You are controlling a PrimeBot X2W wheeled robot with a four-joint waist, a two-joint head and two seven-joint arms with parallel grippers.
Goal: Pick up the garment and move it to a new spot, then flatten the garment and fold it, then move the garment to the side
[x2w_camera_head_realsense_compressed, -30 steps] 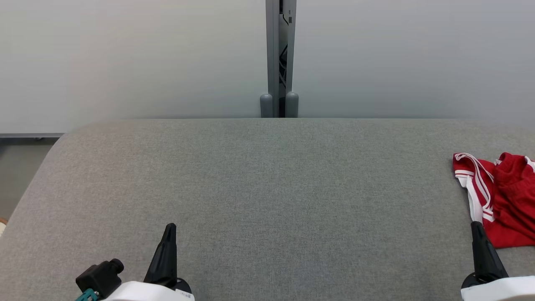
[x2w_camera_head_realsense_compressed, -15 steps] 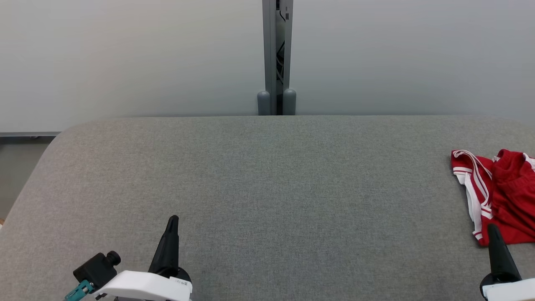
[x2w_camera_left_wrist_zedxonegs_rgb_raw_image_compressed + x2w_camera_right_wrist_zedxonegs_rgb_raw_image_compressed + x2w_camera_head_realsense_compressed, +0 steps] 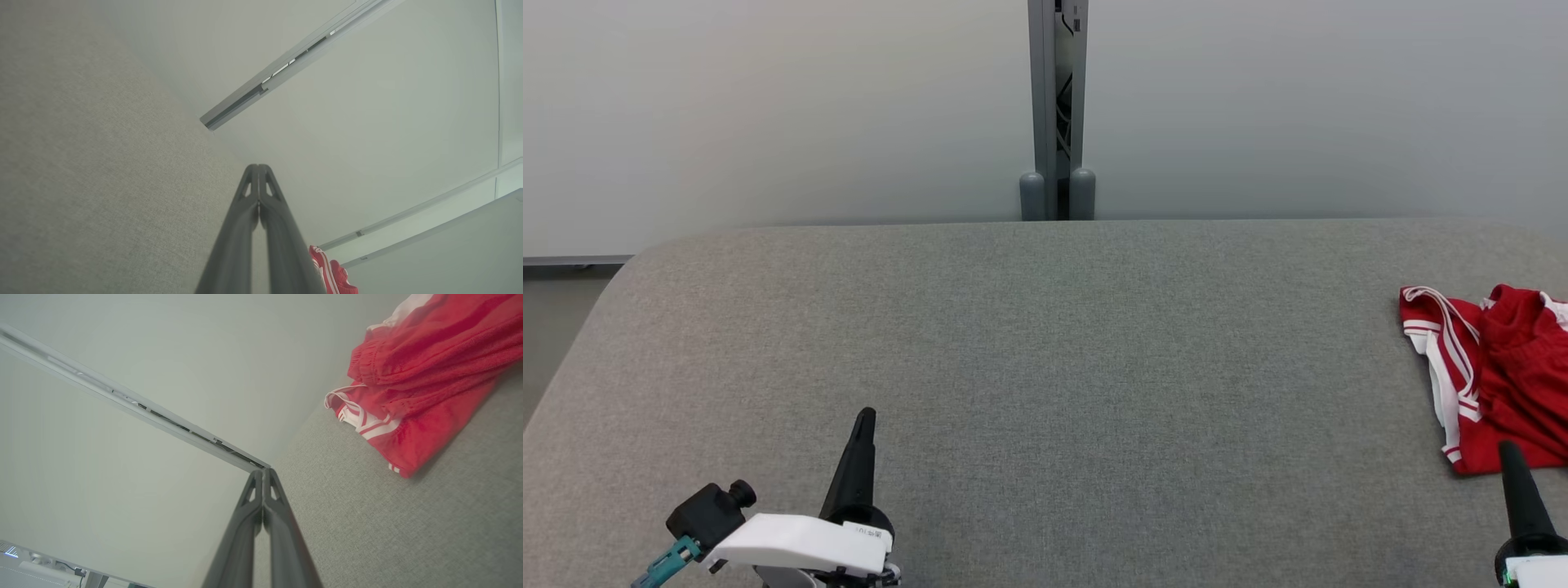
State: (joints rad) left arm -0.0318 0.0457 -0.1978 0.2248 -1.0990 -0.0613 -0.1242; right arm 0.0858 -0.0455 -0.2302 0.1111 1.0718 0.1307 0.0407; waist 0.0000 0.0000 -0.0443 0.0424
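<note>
A crumpled red garment (image 3: 1507,376) with white stripes lies at the right edge of the grey padded table (image 3: 1045,367). It also shows in the right wrist view as red cloth (image 3: 416,375), and small in the left wrist view (image 3: 333,273). My right gripper (image 3: 1508,452) is shut, its tip just in front of the garment's near edge, apart from it; the same shut fingers (image 3: 263,473) hold nothing. My left gripper (image 3: 867,416) is shut and empty over the table's near left, seen also as closed fingers (image 3: 258,168).
A pale wall runs behind the table, with a grey vertical post (image 3: 1058,114) at its middle. The table's rounded left corner (image 3: 621,278) drops to the floor. Bare grey padding stretches between the two grippers.
The head camera has shifted, so the whole scene sits slightly higher and leftward. The right arm has moved outward, the left slightly inward; the right gripper has slid right and down, off the garment's edge. Both stay shut.
</note>
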